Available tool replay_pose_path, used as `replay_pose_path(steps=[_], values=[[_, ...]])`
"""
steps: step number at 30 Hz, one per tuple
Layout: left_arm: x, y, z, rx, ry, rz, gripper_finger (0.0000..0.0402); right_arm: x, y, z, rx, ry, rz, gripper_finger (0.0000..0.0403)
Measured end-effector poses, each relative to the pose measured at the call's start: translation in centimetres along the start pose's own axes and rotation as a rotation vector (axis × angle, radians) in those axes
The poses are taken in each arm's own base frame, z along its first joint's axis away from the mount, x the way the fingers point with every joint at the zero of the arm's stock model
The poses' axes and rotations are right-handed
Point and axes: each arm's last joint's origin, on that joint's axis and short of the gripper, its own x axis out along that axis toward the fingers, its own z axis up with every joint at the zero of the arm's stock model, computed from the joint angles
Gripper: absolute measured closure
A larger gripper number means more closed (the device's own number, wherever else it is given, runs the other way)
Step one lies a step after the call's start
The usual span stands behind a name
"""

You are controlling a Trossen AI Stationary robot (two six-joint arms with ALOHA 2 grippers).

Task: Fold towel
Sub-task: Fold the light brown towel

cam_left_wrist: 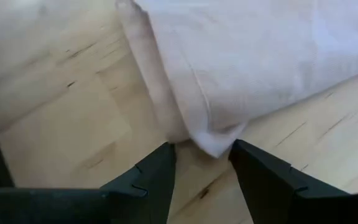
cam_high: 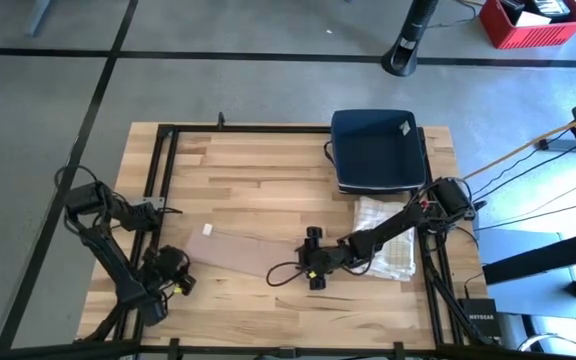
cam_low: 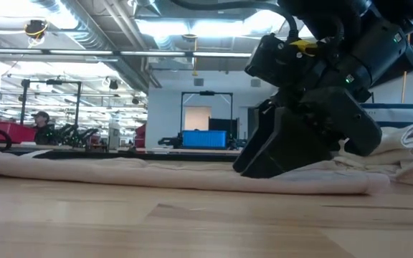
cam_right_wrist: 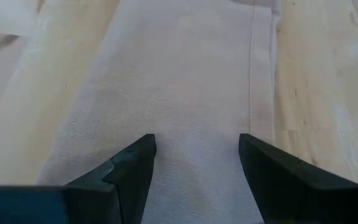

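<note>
A beige towel (cam_high: 253, 252), folded into a long strip, lies flat on the wooden table; it also shows in the low view (cam_low: 156, 175). My left gripper (cam_high: 173, 272) is open at the strip's near left corner (cam_left_wrist: 213, 144), which lies just ahead of the gap between the fingertips (cam_left_wrist: 202, 163). My right gripper (cam_high: 311, 262) is open and low over the strip's right end (cam_right_wrist: 197, 93), one finger on each side of its middle (cam_right_wrist: 197, 149). In the low view its fingers (cam_low: 264, 165) reach down to the cloth. My right gripper comes at the towel's right end (cam_low: 300, 179) slanting down from the table's right. Its open fingers reach the top of the cloth in the low view, but I cannot tell whether they touch it. The towel lies flat on the table.
A stack of folded light towels (cam_high: 388, 235) lies at the table's right, behind my right arm. A dark blue bin (cam_high: 373, 150) stands at the far right. A black frame (cam_high: 163, 180) runs along the table's left and far edges. Bare wood (cam_high: 258, 190) lies beyond the strip.
</note>
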Motion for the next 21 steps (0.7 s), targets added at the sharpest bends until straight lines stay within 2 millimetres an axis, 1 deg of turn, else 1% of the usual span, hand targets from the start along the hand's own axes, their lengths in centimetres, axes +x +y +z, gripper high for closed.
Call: replay_pose_path(steps=[6,8,11,14,16,17,18,21], values=[[0.5,0.1,0.4,0.013,-0.042,-0.006,0.0243,0.0,0.0,0.0,-0.001,-0.003,-0.009,0.0166],[0.6,0.1,0.4,0.039,-0.063,-0.016,0.0249,0.0,0.0,0.0,-0.002,-0.003,-0.008,0.0166],[0.7,0.2,0.4,0.061,-0.076,-0.021,0.0282,0.0,0.0,0.0,-0.006,-0.003,-0.009,0.0166],[0.7,0.1,0.4,0.105,-0.09,-0.029,0.0341,0.0,0.0,0.0,-0.022,-0.004,-0.009,0.0166],[0.7,0.2,0.5,0.165,-0.095,-0.02,0.0381,0.0,0.1,0.0,-0.03,-0.004,0.006,0.0166],[0.8,0.2,0.6,0.2,-0.094,-0.005,0.039,0.0,0.1,0.0,-0.031,-0.002,0.019,0.0166],[0.7,0.3,0.7,0.235,-0.082,0.027,0.0391,0.0,0.1,0.0,-0.03,0.0,0.038,0.0166],[0.1,0.7,1.6,0.355,-0.024,0.201,0.0392,0.0,0.2,0.1,-0.029,0.007,0.083,0.0166]])
